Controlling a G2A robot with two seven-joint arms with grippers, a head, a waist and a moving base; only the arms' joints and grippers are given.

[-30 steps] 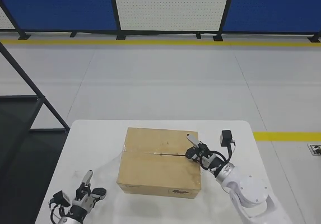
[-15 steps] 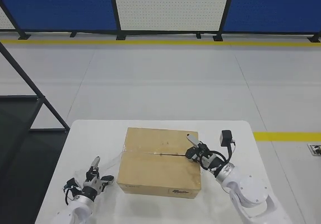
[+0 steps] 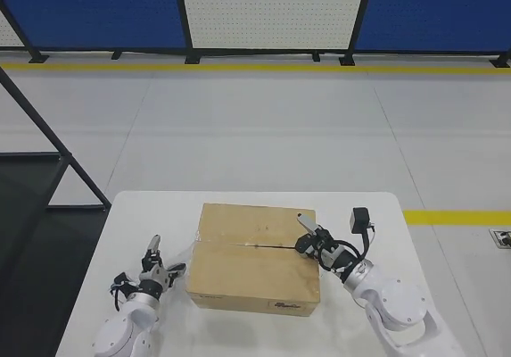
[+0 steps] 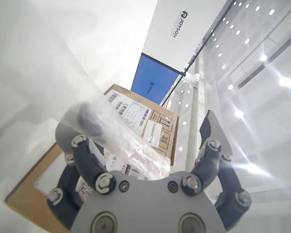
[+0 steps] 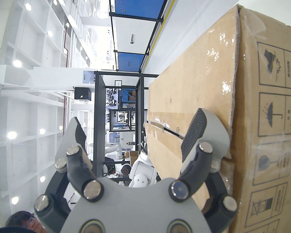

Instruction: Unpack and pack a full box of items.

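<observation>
Top view. Cardboard box (image 3: 246, 263): stands near the middle of the white table (image 3: 139, 214), flaps closed, with the seam (image 3: 255, 244) running across its top from side to side. Left tool (image 3: 160, 260): low over the table, just beside the box's left wall. Right tool (image 3: 308, 228): at the right end of the box's top, by the end of the seam.

Left wrist view. Left tool (image 4: 140, 122): fingers set wide apart, nothing clamped between them. Clear plastic film (image 4: 135, 151): crumpled strip, draped over one finger and lying across the gap in front of the box (image 4: 160, 117). The box wall facing the tool carries printed labels and handling symbols.

Right wrist view. Right tool (image 5: 138, 120): fingers spread apart, gripping nothing. One finger (image 5: 196, 132) sits at the box's (image 5: 196, 73) top, near the flap edge and the seam (image 5: 165, 129); the other finger hangs free in the air. The box's end wall shows glossy tape and a column of printed handling symbols.
</observation>
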